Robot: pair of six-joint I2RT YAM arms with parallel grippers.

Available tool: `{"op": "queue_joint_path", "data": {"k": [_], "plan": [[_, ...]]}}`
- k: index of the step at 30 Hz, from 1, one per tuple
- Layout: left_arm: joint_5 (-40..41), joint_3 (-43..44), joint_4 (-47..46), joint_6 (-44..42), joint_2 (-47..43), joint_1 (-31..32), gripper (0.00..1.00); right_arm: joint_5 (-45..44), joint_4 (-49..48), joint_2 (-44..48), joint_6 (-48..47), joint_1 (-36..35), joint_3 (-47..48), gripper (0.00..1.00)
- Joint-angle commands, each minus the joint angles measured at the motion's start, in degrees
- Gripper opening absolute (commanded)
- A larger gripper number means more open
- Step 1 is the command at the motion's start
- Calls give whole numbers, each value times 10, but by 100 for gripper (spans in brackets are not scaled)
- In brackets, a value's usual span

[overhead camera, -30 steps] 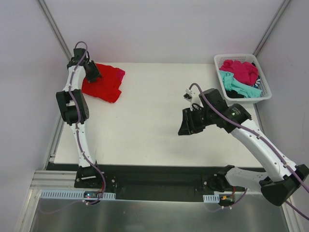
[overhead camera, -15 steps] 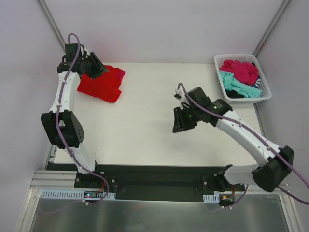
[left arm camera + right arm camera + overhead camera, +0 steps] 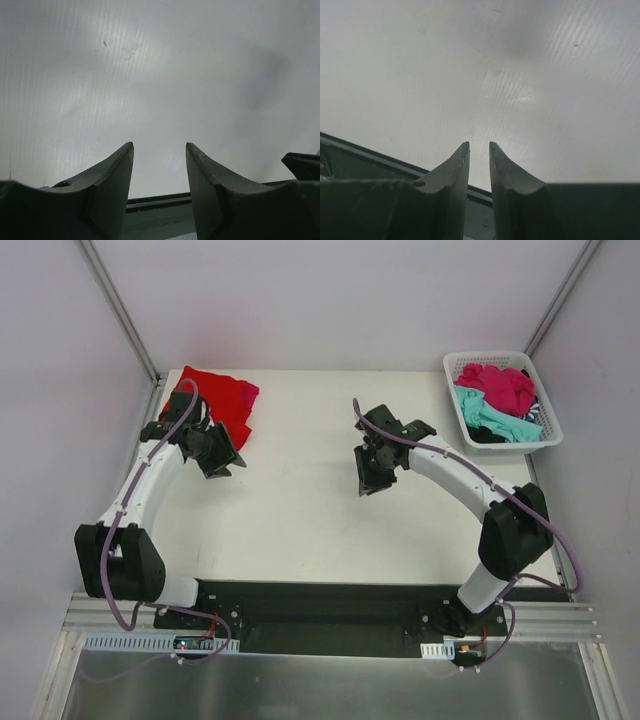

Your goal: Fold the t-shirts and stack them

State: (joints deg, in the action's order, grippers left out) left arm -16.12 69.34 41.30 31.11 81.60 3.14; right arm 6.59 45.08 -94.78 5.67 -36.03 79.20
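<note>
- Your left gripper [image 3: 159, 145] stands half open, empty.
- Your right gripper [image 3: 479, 144] is barely parted, empty.
- The rumpled red cloth t-shirt [image 3: 225, 395] lies on the smooth white table [image 3: 300, 520].

Scanning all three views now, and nothing legible is coming through: no lettering, label, brand or number is showing on the flat white tabletop [image 3: 300, 520] or the white plastic lattice basket [image 3: 490, 356] at two o'clock.
</note>
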Motion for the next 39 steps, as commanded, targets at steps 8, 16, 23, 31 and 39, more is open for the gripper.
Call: {"op": "queue_joint_path", "data": {"k": [8, 16, 23, 31, 39], "plan": [[15, -40, -2, -15, -36, 3, 46, -83, 33, 5, 79, 5, -18, 23], [-29, 29, -55, -45, 61, 8, 46, -83, 58, 62, 69, 5, -2, 26], [16, 219, -50, -56, 241, 6, 45, -78, 65, 129, 63, 6, -22, 26], [209, 420, 72, -76, 404, -1, 44, -78, 88, 228, 39, 23, -55, 28], [308, 412, 154, -59, 414, -17, 43, -49, 90, 253, 26, 39, -65, 28]]}}
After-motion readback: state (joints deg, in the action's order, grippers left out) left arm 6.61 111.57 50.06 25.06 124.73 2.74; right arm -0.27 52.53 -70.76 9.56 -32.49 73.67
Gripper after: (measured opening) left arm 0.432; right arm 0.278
